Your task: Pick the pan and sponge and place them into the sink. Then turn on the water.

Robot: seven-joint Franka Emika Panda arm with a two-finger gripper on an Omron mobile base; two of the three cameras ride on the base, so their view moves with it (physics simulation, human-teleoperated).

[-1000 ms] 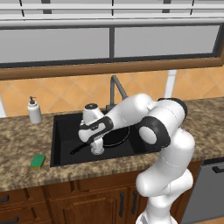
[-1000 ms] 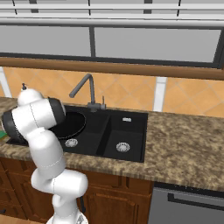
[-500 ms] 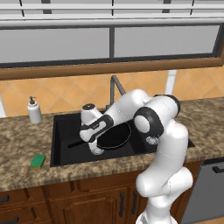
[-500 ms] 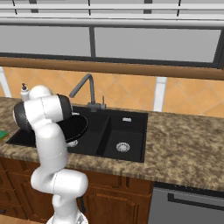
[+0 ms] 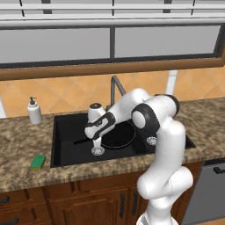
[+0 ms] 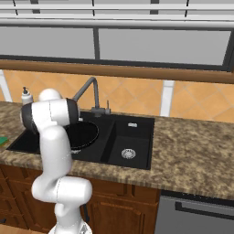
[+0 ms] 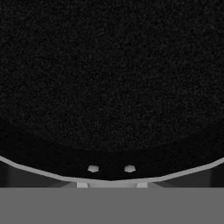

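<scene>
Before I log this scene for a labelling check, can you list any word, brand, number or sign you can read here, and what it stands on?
None: no text can be read anywhere.
The soap dispenser shows a plain white body, no label.
The faucet, the sink and the pan carry no marks.
The sponge is plain green.
The dishwasher front is bare.

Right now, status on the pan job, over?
Gripper shut on round black frying pan, low in black double-basin sink. Green sponge on counter. Nothing in the way.
</scene>
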